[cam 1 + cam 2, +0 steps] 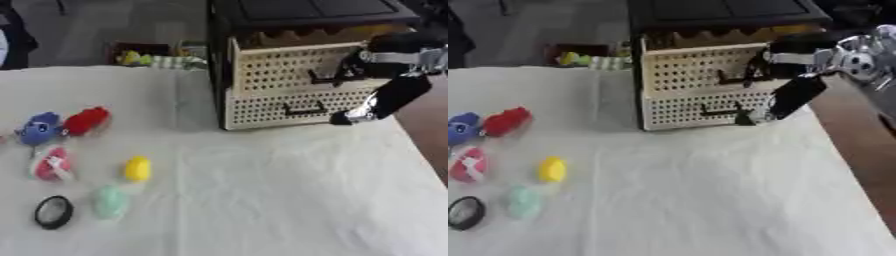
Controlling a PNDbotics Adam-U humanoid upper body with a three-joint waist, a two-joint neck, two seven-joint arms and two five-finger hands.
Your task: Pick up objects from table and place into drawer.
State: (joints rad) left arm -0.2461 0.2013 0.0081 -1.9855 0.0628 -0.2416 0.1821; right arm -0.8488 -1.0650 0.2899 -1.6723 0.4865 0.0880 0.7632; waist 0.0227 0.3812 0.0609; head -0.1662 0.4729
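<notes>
The table [262, 200] under its pale cloth fills most of your view, and it lies a little askew. At its far edge stands the black cabinet [262, 20] with 2 cream perforated drawers: the upper drawer [289, 67] is pulled out a little, so its front stands forward of the frame with a dark gap above it, while the lower drawer [289, 107] sits closed, its black handle in the middle.

Your right hand [363, 62] comes in from the upper right and sits against the right end of the upper drawer's front, near its handle. Whether its fingers are curled on the handle or straight I cannot tell; a long black part with a silver tip hangs down from it, over the lower drawer's right corner.

Your objects all lie well apart from the drawers, on the left side of the table. At the back of the group a blue plush toy [39, 128] touches a red plush toy [86, 121]. Nearer to you is a pink and white toy [51, 164], with a yellow egg-shaped piece [137, 168] beside it. Nearest are a pale green soft shape [109, 201] and a black ring [53, 212] with a pale centre.
</notes>
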